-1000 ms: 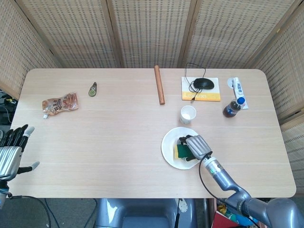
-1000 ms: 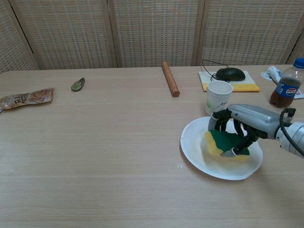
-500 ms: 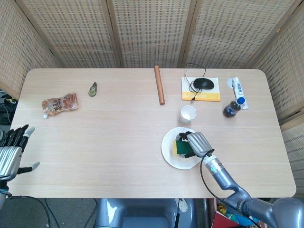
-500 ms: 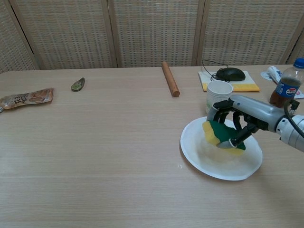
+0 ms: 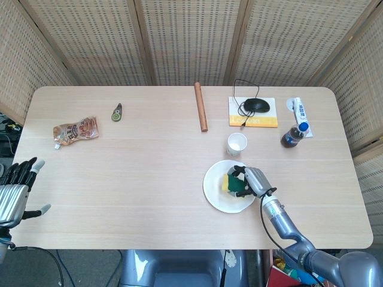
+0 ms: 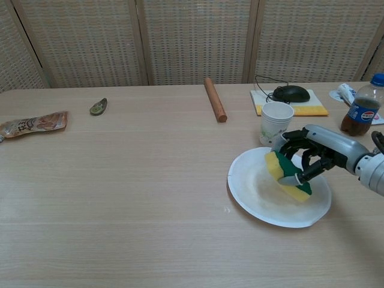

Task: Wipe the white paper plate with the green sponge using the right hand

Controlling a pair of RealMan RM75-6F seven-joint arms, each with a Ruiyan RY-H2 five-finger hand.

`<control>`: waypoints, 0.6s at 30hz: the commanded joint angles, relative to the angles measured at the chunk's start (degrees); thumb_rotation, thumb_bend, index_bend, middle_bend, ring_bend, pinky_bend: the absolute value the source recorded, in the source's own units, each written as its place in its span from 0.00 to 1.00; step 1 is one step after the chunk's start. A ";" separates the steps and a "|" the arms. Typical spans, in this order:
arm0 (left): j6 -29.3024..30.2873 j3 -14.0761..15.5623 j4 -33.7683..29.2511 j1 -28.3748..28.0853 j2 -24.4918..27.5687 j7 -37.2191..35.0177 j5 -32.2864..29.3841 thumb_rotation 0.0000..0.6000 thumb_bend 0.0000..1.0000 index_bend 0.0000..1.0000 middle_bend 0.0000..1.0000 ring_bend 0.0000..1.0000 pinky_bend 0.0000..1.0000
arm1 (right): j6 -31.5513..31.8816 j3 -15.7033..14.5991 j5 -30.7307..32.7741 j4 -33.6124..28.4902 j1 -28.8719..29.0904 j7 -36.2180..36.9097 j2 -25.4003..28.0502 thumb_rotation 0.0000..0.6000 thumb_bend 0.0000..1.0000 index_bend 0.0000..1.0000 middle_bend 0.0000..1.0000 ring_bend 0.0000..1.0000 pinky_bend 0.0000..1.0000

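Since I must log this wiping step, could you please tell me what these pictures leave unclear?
- Underside of the green sponge, both views: hidden by the sponge itself and the right robot hand, so contact with the white paper plate is unclear.
- Left robot hand, head view: cut off by the edge.
- Bottle label, head view: too small.

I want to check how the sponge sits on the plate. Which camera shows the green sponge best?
The chest view: the green sponge appears large from the side, held in the right hand over the white paper plate, yellow layer visible. The head view shows it from above, small and partly covered by the fingers.
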 commanded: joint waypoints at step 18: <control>-0.70 0.23 -0.29 -0.23 0.19 -0.20 -0.12 1.00 0.00 0.00 0.00 0.00 0.00 | 2.82 -3.26 -4.04 12.72 -1.86 5.34 -6.35 1.00 0.21 0.50 0.50 0.40 0.63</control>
